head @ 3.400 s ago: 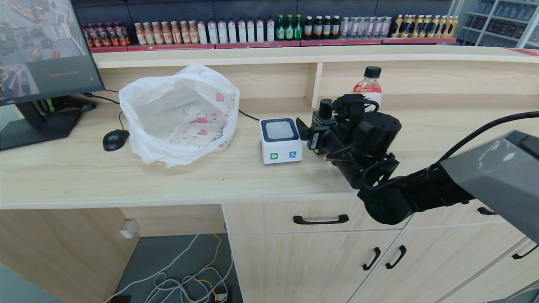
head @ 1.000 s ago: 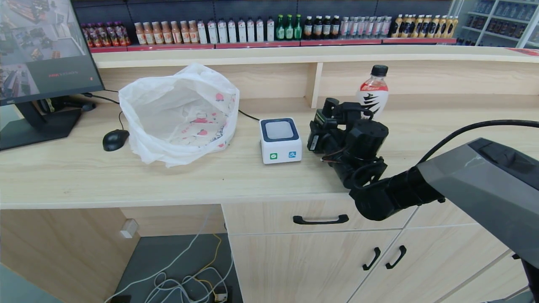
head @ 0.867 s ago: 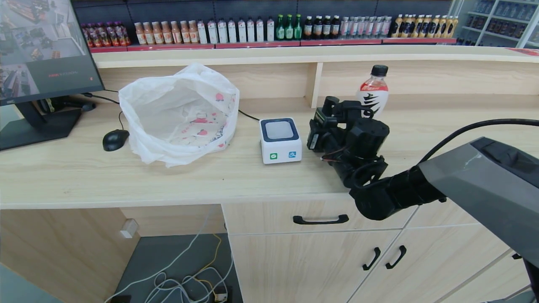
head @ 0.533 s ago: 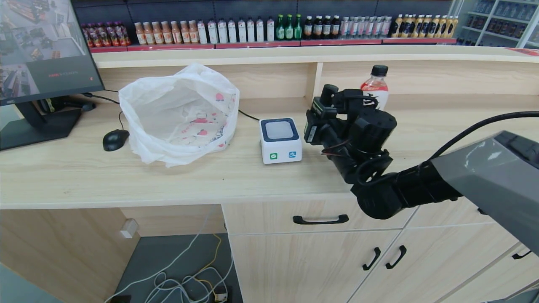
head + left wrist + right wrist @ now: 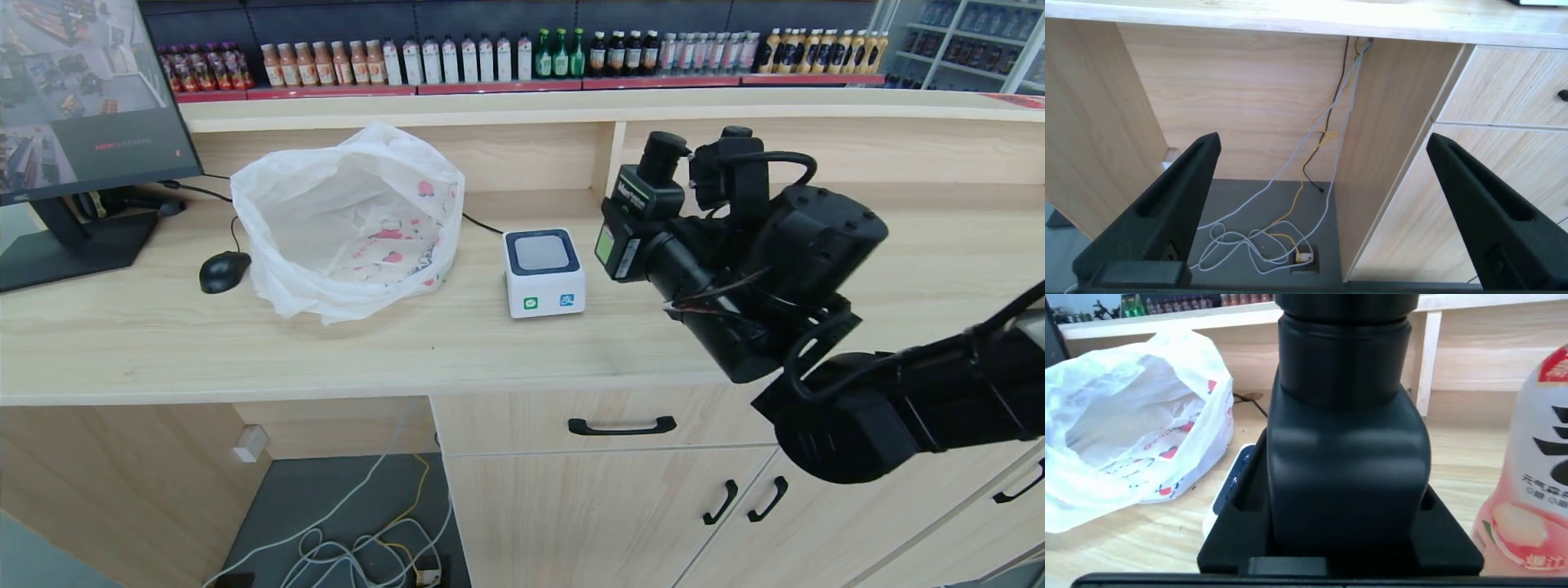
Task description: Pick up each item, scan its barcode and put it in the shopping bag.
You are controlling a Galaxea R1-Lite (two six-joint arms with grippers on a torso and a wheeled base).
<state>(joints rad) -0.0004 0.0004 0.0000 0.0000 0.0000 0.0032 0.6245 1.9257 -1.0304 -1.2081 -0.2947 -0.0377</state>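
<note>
My right gripper is shut on a black bottle with a black cap and a green label, held up above the counter just right of the white scanner box. Up close in the right wrist view, the black bottle stands upright in the gripper. Beyond it lie the scanner box and the open white shopping bag. A pink drink bottle stands on the counter beside the held one. On the counter's left stands the shopping bag. My left gripper is open in front of the counter.
A monitor and a black mouse sit left of the bag. A raised back shelf with an upright divider borders the counter. Loose cables lie in the gap under it, drawers to the right.
The right arm has risen and come closer with the black bottle now in its gripper. It now covers the pink bottle in the head view. Bag and scanner have not moved.
</note>
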